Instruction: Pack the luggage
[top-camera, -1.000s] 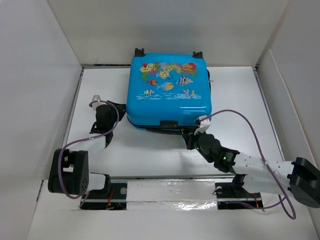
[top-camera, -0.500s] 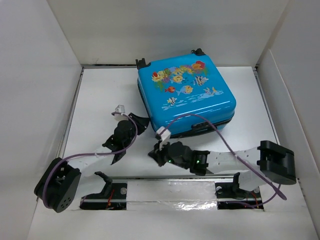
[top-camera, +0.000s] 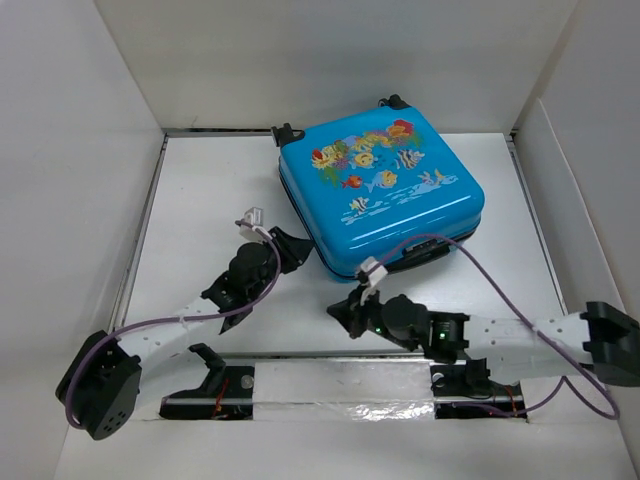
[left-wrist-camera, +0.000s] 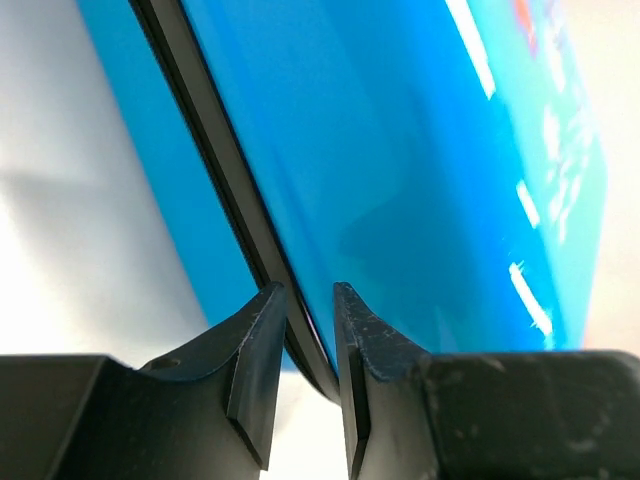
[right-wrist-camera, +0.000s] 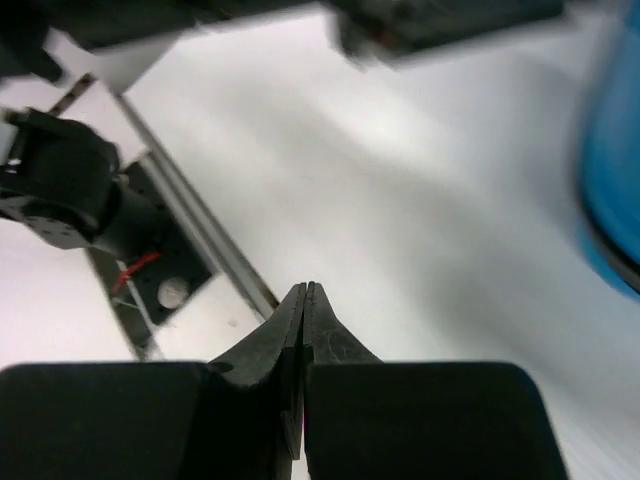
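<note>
Closed bright-blue fish-print hard-shell suitcase (top-camera: 385, 190) lies skewed on the far white tabletop (top-camera: 200, 190), interior hidden. Left gripper (left-wrist-camera: 307, 290) jaws sit narrowly apart at its black seam (left-wrist-camera: 215, 170); cannot tell whether they pinch it. Right gripper (right-wrist-camera: 304, 288) jaws together, empty.

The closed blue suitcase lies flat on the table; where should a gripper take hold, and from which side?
Probably the black seam rim around the side wall of the luggage, approached level from its near-left corner. Lying flat, it is too broad and glossy for the jaws, while the thin rim fits between them; the left gripper sits there, jaws astride it.
</note>
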